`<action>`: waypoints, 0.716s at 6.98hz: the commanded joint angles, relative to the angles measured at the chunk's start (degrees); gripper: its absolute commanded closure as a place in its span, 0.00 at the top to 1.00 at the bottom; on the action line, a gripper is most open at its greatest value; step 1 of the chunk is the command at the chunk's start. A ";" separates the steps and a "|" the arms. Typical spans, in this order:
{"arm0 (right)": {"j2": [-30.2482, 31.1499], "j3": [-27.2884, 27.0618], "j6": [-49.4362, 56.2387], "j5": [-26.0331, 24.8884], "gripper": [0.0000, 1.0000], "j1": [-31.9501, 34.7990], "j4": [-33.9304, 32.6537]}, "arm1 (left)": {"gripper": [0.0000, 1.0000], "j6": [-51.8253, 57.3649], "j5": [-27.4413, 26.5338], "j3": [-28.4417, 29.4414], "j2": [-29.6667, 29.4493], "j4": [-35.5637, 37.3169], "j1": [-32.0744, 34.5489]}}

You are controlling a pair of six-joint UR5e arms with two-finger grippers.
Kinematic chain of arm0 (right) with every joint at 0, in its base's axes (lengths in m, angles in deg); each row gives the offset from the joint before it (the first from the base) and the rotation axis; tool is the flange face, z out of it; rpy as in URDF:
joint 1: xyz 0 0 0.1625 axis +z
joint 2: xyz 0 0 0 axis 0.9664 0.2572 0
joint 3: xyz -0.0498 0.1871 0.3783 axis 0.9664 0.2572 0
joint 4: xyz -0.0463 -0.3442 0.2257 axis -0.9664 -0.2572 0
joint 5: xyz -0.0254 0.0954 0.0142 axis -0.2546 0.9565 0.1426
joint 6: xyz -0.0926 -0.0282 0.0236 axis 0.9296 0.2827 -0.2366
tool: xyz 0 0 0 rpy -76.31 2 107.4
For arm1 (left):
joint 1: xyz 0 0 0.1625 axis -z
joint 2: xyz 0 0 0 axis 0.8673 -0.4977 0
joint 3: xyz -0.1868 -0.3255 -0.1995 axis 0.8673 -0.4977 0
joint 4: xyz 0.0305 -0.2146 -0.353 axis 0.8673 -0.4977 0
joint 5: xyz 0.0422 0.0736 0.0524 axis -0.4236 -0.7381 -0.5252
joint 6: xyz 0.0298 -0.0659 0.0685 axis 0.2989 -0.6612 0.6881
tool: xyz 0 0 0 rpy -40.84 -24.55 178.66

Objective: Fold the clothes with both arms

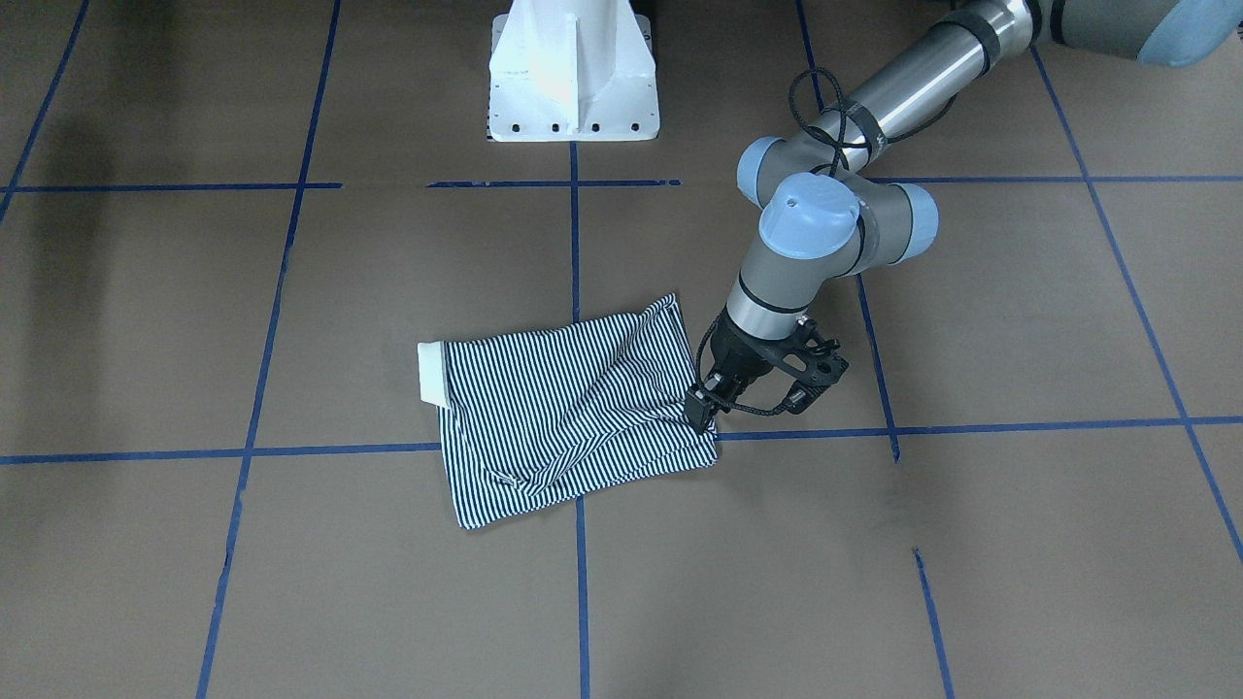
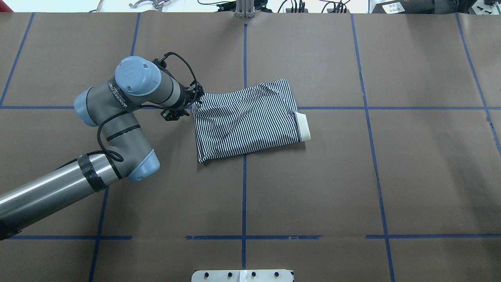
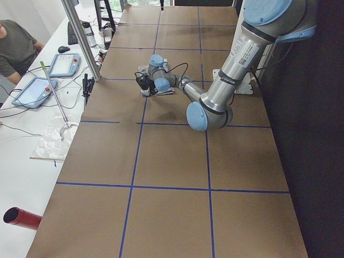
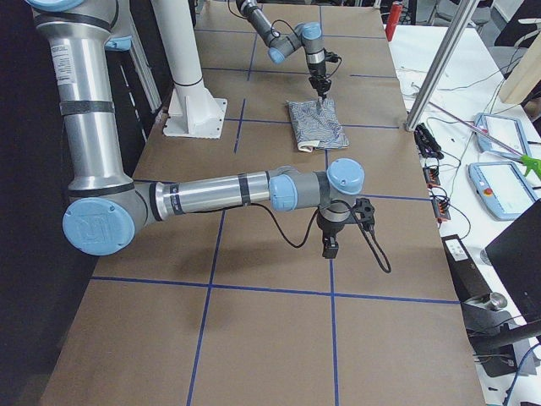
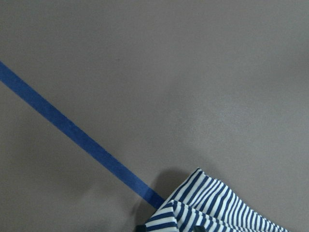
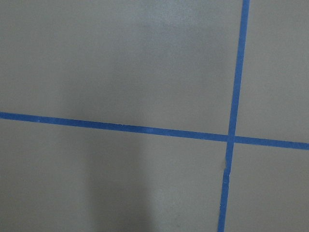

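Observation:
The striped polo shirt [image 1: 573, 408] lies folded into a rough rectangle at the table's middle, its cream collar [image 1: 430, 374] sticking out at one end. In the overhead view the shirt [image 2: 246, 121] has the collar [image 2: 304, 127] on its right. My left gripper [image 1: 701, 413] points down and is partly open at the shirt's corner opposite the collar; it also shows in the overhead view [image 2: 194, 102]. The left wrist view shows that striped corner [image 5: 203, 208] slightly raised off the paper. My right gripper [image 4: 331, 245] hangs over bare table, far from the shirt [image 4: 317, 123]; I cannot tell if it is open or shut.
The table is covered in brown paper with a grid of blue tape lines [image 2: 244, 176]. The white pedestal base [image 1: 573, 73] stands at the robot's side. Operators' tablets and cables [image 4: 499, 161] lie on a white bench beyond the far edge.

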 commanded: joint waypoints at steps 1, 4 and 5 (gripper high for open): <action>0.07 -0.05 -0.01 -0.01 1.00 0.00 -0.08 | 0.55 -0.02 -0.01 0.08 -0.27 0.08 -0.09; 0.07 0.03 -0.10 0.08 1.00 0.00 0.00 | 0.00 -0.21 -0.18 0.00 -0.54 0.08 -0.71; 0.16 0.03 -0.10 0.08 1.00 0.00 0.00 | 0.00 0.15 -0.09 -0.09 -0.37 0.08 -0.71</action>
